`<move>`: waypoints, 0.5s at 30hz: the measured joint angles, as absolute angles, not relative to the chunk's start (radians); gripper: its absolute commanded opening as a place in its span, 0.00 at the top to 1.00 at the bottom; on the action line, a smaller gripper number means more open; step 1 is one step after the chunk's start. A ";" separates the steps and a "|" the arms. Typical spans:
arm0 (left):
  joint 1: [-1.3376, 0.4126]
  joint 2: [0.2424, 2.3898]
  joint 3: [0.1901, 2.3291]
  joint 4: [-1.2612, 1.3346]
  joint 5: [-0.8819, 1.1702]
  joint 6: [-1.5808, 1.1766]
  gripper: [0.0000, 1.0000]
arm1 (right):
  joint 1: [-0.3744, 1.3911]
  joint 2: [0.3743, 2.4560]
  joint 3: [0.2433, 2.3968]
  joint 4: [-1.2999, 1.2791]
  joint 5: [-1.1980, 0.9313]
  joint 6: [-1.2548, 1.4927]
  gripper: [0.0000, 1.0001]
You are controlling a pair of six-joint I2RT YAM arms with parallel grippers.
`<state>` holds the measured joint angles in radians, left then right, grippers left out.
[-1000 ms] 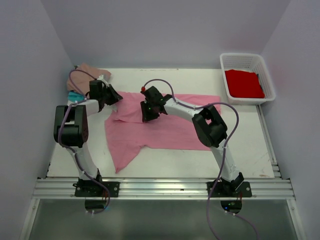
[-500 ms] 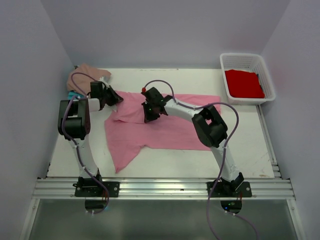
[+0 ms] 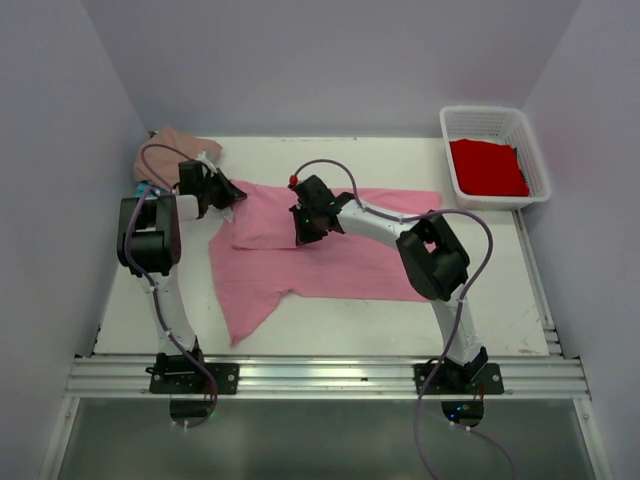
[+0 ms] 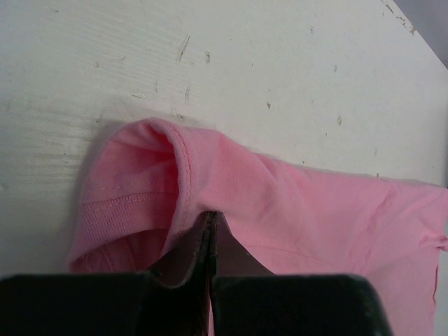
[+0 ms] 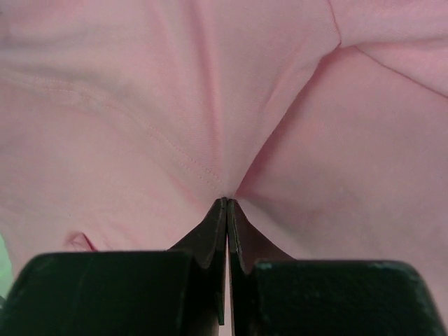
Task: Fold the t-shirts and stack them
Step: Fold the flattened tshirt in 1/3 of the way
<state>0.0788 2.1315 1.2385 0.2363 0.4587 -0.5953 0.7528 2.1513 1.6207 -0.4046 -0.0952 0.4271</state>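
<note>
teal shirt [image 3: 141,188]: mostly hidden behind the left arm [image 3: 150,235]; only a sliver shows
tan shirt [image 3: 178,143]: near edge covered by that arm
pink shirt [image 5: 140,105]: runs past every edge of the right wrist view

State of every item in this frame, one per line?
bright pink t-shirt: spread on table, far sleeve folded in
left gripper: shut on its edge
right gripper: shut on its middle
red t-shirt: flat, inside basket
basket: upright, far right corner
tan-pink t-shirt: bunched, far left corner
teal t-shirt: mostly hidden beside it
</note>
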 measured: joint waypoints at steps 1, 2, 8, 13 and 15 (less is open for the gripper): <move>0.080 2.132 1.238 0.237 0.461 -0.596 1.00 | 0.753 2.145 1.619 -0.405 -0.094 0.425 1.00; 0.080 2.132 1.238 0.238 0.463 -0.595 1.00 | 0.753 2.140 1.617 -0.405 -0.092 0.424 0.97; 0.084 2.133 1.239 0.239 0.467 -0.595 0.99 | 0.753 2.122 1.600 -0.416 -0.088 0.417 0.44; 0.086 2.121 1.239 0.221 0.454 -0.590 0.98 | 0.753 2.078 1.545 -0.446 -0.069 0.405 0.40; 0.089 2.097 1.233 0.197 0.428 -0.583 0.97 | 0.753 2.030 1.507 -0.461 -0.049 0.402 0.40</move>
<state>0.0895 2.0968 1.2327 0.1974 0.4282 -0.5827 0.7528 2.0296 1.5074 -0.4610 -0.0494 0.4015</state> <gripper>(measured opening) 0.021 0.598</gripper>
